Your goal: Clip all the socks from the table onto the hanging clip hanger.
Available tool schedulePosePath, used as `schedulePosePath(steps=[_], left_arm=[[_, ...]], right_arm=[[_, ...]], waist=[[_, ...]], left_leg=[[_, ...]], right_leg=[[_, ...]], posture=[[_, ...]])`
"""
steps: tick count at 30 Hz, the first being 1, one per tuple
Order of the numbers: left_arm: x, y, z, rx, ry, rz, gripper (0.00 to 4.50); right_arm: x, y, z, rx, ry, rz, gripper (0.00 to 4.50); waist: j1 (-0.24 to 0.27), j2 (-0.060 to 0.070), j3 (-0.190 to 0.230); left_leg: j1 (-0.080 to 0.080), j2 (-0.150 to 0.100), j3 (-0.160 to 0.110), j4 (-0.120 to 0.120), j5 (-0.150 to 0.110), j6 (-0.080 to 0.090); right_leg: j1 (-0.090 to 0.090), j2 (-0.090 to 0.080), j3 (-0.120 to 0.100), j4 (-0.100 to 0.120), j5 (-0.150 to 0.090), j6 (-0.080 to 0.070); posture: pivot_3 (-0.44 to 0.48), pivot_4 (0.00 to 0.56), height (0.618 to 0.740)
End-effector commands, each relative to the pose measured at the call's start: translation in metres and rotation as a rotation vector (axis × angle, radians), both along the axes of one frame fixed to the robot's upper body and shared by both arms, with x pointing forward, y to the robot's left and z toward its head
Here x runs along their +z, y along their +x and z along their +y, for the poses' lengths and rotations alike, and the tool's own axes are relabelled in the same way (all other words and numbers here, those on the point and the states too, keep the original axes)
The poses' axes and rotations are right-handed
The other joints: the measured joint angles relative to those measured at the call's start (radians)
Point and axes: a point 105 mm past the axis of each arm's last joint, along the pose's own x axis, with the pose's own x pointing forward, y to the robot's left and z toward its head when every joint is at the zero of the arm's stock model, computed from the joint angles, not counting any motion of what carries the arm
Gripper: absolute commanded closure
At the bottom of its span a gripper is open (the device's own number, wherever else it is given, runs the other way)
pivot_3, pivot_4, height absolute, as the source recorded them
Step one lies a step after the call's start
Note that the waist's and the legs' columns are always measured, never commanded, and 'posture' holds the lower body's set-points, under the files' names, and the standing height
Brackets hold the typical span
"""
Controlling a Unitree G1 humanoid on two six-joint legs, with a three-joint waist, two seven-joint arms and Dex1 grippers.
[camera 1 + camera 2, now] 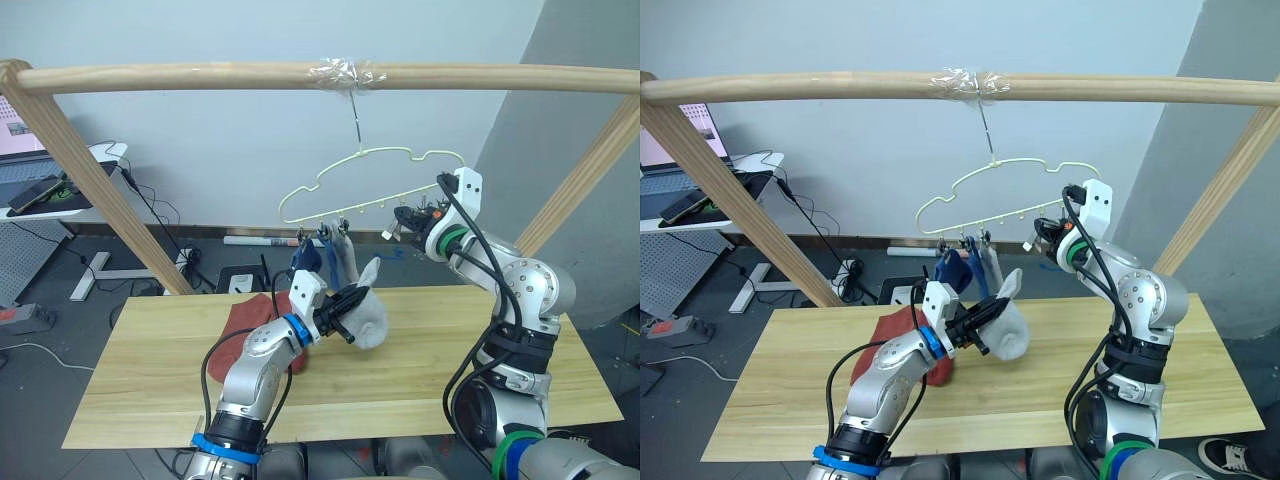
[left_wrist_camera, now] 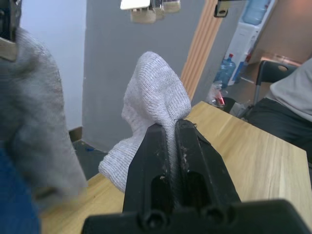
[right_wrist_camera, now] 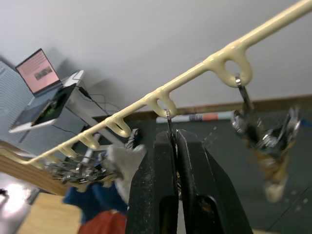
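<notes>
1. The left gripper (image 1: 347, 312), at the frame centre, is clamped on a light grey sock (image 1: 372, 310), above the table (image 1: 150, 380).
2. The right gripper (image 1: 402, 222), right of centre, is closed on a clip wire of the clip hanger (image 1: 330, 180).
3. A rust-red sock (image 1: 250, 318) lies on the table, left of centre.
4. A blue sock (image 1: 306, 258) hangs from the hanger's clips.

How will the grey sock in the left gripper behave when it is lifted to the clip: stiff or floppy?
Probably floppy: the grey sock folds and droops around the left gripper. It looks light, since a small pinch holds it. The knit seems unlikely to slip.
</notes>
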Motion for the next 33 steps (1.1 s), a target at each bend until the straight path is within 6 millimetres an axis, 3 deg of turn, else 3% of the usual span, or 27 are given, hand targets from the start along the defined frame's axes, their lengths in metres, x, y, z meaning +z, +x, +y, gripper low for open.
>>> schedulePosePath(steps=[1,24,27,33], left_arm=[[0.021,0.004,-0.006,0.013,-0.013,-0.093,4.49],[0.042,0.013,-0.027,0.028,0.015,-0.261,4.49],[0.041,0.011,-0.026,0.026,0.014,-0.259,4.5],[0.044,0.014,-0.025,0.031,-0.004,-0.25,4.5]], right_arm=[[-0.001,-0.005,-0.007,-0.03,0.013,0.053,4.5],[-0.013,-0.014,0.007,0.011,0.004,0.147,4.5],[-0.014,-0.015,0.007,0.019,-0.003,0.141,3.74],[-0.001,-0.019,0.006,0.094,0.024,0.044,1.54]], waist=[[0.0,0.0,0.0],[-0.003,0.001,0.0],[-0.003,0.001,0.0],[-0.005,0.004,0.002]], left_leg=[[0.0,0.0,0.0,0.0,0.0,0.0],[-0.001,0.0,0.0,-0.001,0.0,0.0],[-0.001,0.0,0.0,-0.002,0.0,0.0],[-0.002,0.0,0.001,-0.002,0.0,0.0]], right_leg=[[0.0,0.0,0.0,0.0,0.0,0.0],[0.0,0.0,0.0,-0.003,0.0,0.0],[0.0,0.0,0.0,-0.004,0.0,0.0],[-0.001,0.0,0.0,-0.005,0.0,0.0]], posture=[[-0.154,0.084,0.74],[-0.149,0.105,0.74],[-0.147,0.103,0.74],[-0.141,0.104,0.74]])
